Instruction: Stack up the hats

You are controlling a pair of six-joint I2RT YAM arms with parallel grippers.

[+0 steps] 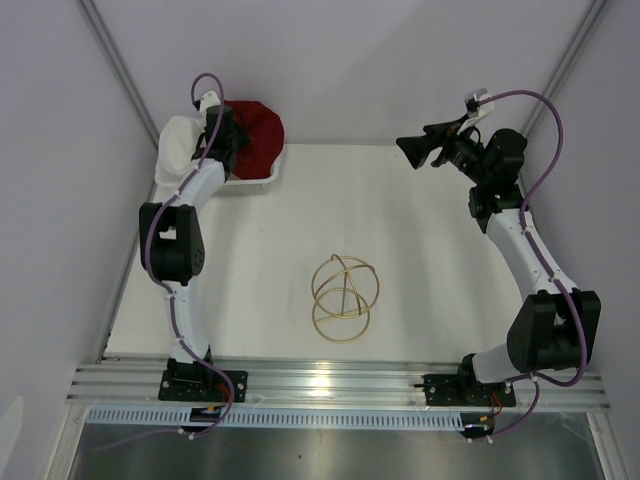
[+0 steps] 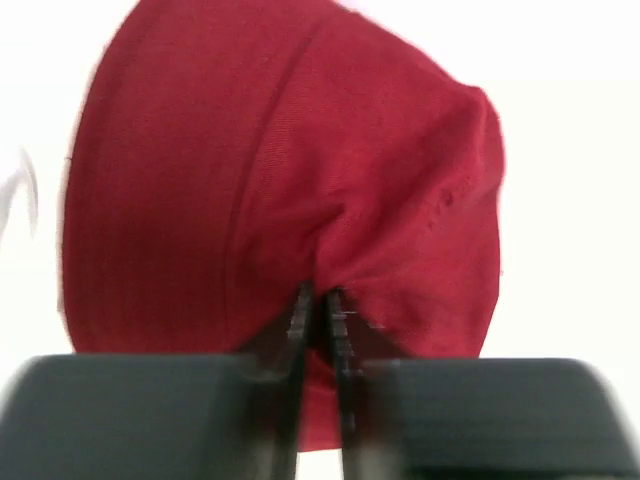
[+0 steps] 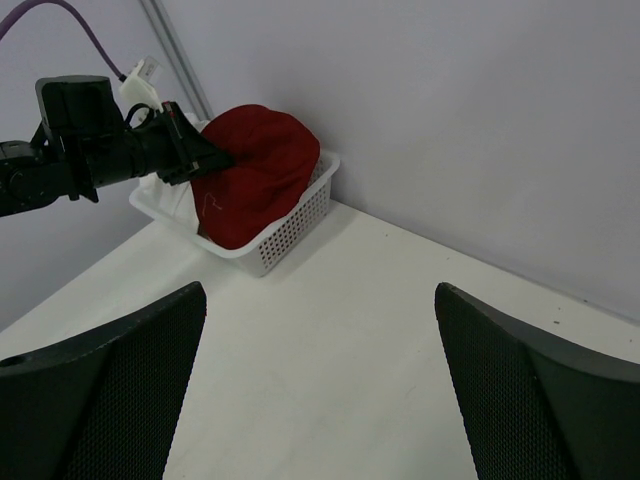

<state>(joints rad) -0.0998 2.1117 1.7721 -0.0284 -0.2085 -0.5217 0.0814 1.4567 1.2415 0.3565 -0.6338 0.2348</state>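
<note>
Dark red hat (image 3: 255, 170) sits in the white mesh basket (image 3: 290, 235) at the far left corner of the bench (image 1: 420, 250), its crown bulging above the rim. The left jaws are closed on it. The wrist view shows the two ridged tips pressed together with a pinch of red cloth puckered between them, low on the side of the crown. That kind of pinch suits soft fabric: there is no rigid edge to clamp, so a gathered fold gives the surest hold. Taking it from the side should, as I judge it, leave the hat free to lift out of the basket.

On the left of the basket, partly under the left arm, lies pale cloth that looks like a white hat (image 1: 178, 148), spilling over the rim. The grey and cream hats I can't find in any view.

The right jaws stand wide apart and hold nothing. They are raised over the far right of the bench and turned toward the basket — well apart from every hat, probably to keep out of the left arm's path. A gold wire sphere (image 1: 343, 297) rests alone mid-bench, nearer the arm bases.

Stacking looks barely begun — no hat lies out on the bench to build on.
</note>
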